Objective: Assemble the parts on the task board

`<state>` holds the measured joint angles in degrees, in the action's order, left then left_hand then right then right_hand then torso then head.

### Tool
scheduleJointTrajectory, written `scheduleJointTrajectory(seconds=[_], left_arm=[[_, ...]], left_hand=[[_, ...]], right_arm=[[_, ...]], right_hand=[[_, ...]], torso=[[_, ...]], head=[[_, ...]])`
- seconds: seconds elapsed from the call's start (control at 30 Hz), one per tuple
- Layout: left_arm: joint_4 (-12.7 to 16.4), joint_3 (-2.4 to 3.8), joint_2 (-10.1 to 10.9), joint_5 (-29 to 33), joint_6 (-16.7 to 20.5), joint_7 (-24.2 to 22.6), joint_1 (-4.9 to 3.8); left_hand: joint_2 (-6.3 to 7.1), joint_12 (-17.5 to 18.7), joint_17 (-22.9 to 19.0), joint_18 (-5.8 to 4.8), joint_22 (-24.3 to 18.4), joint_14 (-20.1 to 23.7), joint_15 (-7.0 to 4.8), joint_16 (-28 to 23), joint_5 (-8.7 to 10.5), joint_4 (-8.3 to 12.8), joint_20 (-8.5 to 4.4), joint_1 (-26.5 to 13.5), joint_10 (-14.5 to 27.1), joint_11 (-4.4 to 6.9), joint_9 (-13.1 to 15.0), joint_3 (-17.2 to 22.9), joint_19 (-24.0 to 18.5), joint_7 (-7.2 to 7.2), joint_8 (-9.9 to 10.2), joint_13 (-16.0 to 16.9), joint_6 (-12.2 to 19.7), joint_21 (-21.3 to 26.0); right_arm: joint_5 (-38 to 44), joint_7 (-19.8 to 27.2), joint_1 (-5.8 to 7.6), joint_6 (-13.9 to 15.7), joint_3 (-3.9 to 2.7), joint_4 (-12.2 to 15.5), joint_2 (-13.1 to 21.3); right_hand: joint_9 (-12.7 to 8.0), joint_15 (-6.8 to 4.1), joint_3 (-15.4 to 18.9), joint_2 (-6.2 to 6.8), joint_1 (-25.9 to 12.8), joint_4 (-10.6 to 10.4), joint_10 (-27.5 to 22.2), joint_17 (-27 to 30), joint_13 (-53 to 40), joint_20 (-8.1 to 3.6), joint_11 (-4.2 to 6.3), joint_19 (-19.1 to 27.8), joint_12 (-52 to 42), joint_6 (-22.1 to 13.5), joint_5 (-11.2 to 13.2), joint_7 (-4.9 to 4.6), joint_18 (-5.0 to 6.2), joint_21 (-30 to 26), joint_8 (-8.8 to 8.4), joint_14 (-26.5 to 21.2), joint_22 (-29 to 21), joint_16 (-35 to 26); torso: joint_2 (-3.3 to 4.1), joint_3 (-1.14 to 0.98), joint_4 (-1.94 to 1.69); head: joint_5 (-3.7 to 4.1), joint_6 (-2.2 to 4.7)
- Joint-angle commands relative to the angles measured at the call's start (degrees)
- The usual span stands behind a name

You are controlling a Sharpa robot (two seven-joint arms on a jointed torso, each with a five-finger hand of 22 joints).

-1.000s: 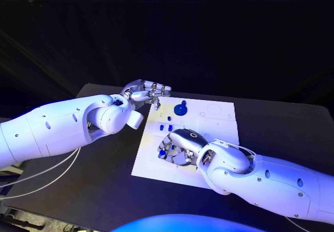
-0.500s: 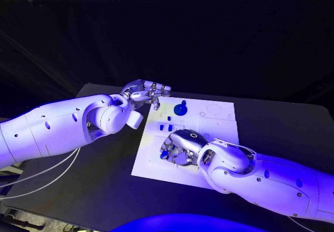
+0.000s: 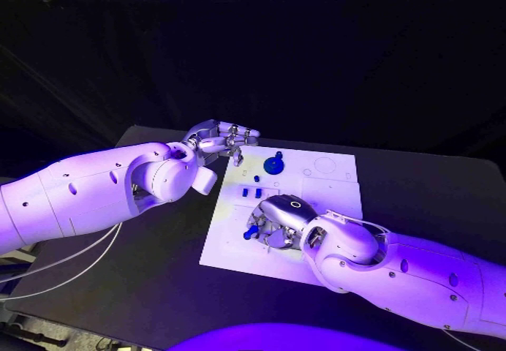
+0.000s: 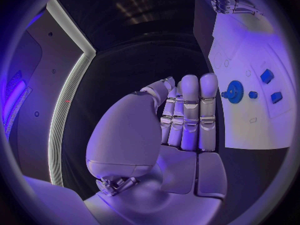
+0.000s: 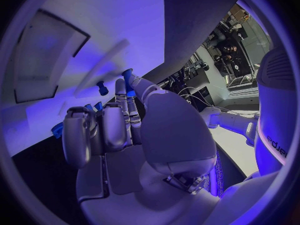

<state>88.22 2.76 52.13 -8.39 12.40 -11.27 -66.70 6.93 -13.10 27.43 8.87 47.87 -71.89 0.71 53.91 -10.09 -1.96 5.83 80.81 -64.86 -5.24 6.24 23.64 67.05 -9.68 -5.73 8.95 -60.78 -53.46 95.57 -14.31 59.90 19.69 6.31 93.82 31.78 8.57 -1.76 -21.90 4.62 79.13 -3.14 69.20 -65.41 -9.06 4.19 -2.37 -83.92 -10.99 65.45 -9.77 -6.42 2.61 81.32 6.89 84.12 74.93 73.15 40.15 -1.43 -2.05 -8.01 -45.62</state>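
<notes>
Now the right hand (image 3: 276, 219) pinches a small blue part (image 3: 251, 232) over the task board (image 3: 327, 186); the left hand (image 3: 219, 140), holding nothing with fingers apart, hovers at the board's far corner near the blue gear (image 3: 274, 165).

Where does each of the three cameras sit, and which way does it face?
Head view: on the robot's head, looking down at the task board; both arms show.
Left wrist view: behind the left hand, facing the board's edge and blue gear.
Right wrist view: behind the right hand, whose fingers hold a blue part over the board.
Shared: the gear, in head and left wrist views.
</notes>
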Motion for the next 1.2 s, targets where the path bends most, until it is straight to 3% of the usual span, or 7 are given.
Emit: scheduleJointTrajectory(seconds=[0.03,0.63,0.93,1.07,1.2], left_arm=[[0.2,0.02,0.0,-0.2,-1.1,-0.2,-0.06],[0.2,0.02,-0.1,-0.2,-1.2,-0.1,-0.06],[0.1,0.02,-0.1,-0.2,-1.4,0.1,-0.06],[0.1,0.02,-0.1,-0.2,-1.6,0.3,-0.06],[0.1,0.02,-0.1,-0.2,-1.7,0.4,-0.06]], left_hand=[[-0.59,-0.2,-0.1,0.54,-0.1,0.2,-0.05,0.0,-0.23,0.3,-0.13,0.1,0.4,-0.15,-0.1,0.0,0.4,-0.09,-0.2,0.0,0.1,0.3],[-0.59,-0.3,-0.1,0.55,-0.2,0.2,-0.04,0.0,-0.20,0.3,-0.12,0.0,0.5,-0.17,-0.1,-0.1,0.4,-0.11,-0.2,0.0,0.1,0.4],[-0.60,-0.3,-0.1,0.56,-0.2,0.2,-0.04,0.0,-0.20,0.3,-0.12,0.0,0.5,-0.18,-0.1,-0.1,0.4,-0.12,-0.2,0.0,0.2,0.4],[-0.61,-0.3,-0.1,0.58,-0.3,0.3,-0.03,0.0,-0.20,0.3,-0.12,0.0,0.5,-0.18,-0.1,-0.1,0.3,-0.12,-0.3,0.0,0.2,0.5],[-0.61,-0.3,-0.1,0.58,-0.3,0.3,-0.03,0.0,-0.20,0.3,-0.12,0.0,0.5,-0.18,-0.1,-0.1,0.3,-0.12,-0.3,0.0,0.2,0.5]], right_arm=[[2.0,-1.7,-0.05,0.8,-0.01,0.0,0.0],[0.4,-0.5,-0.22,-3.2,0.21,0.3,-1.5],[0.9,-1.4,-0.26,-1.3,0.28,0.1,-1.3],[1.1,-1.4,-0.32,-0.3,0.28,0.2,-1.0],[1.1,-1.2,-0.36,0.2,0.29,0.5,-0.7]], right_hand=[[2.2,-0.31,-0.4,-0.59,0.0,-0.1,0.3,-0.1,-0.1,-0.32,-0.05,-2.3,0.2,0.9,-0.4,0.61,-0.47,0.2,1.26,1.8,7.2,0.4],[2.2,-0.01,0.8,1.15,-1.6,-0.6,0.0,0.0,-0.2,-0.11,-0.47,-2.2,1.1,-0.5,-0.3,-0.02,-0.42,0.0,0.34,1.7,7.1,0.4],[1.1,0.24,0.6,1.90,-1.7,-0.9,0.4,-0.6,-0.6,0.18,-0.72,-2.2,1.3,-5.1,-0.5,-0.67,-0.46,0.2,-2.96,1.8,7.4,0.9],[0.5,-0.03,0.5,2.39,-1.8,-1.0,0.5,-0.8,-0.9,0.09,-0.40,-2.3,1.4,-7.5,-0.4,-0.66,-0.46,0.3,-3.45,1.8,7.5,1.1],[-1.0,-0.37,0.7,3.37,-2.4,-1.5,0.6,-1.0,-1.3,-0.25,0.17,-2.3,1.7,-14.0,0.1,0.60,-0.47,0.3,-3.45,1.8,7.7,1.2]], torso=[[0.02,0.01,0.02],[-0.02,0.07,0.00],[0.00,0.00,0.01],[-0.01,-0.03,0.02],[0.01,-0.05,0.04]], head=[[0.00,-0.02],[0.08,-0.09],[0.09,-0.06],[0.09,-0.02],[0.11,0.02]])
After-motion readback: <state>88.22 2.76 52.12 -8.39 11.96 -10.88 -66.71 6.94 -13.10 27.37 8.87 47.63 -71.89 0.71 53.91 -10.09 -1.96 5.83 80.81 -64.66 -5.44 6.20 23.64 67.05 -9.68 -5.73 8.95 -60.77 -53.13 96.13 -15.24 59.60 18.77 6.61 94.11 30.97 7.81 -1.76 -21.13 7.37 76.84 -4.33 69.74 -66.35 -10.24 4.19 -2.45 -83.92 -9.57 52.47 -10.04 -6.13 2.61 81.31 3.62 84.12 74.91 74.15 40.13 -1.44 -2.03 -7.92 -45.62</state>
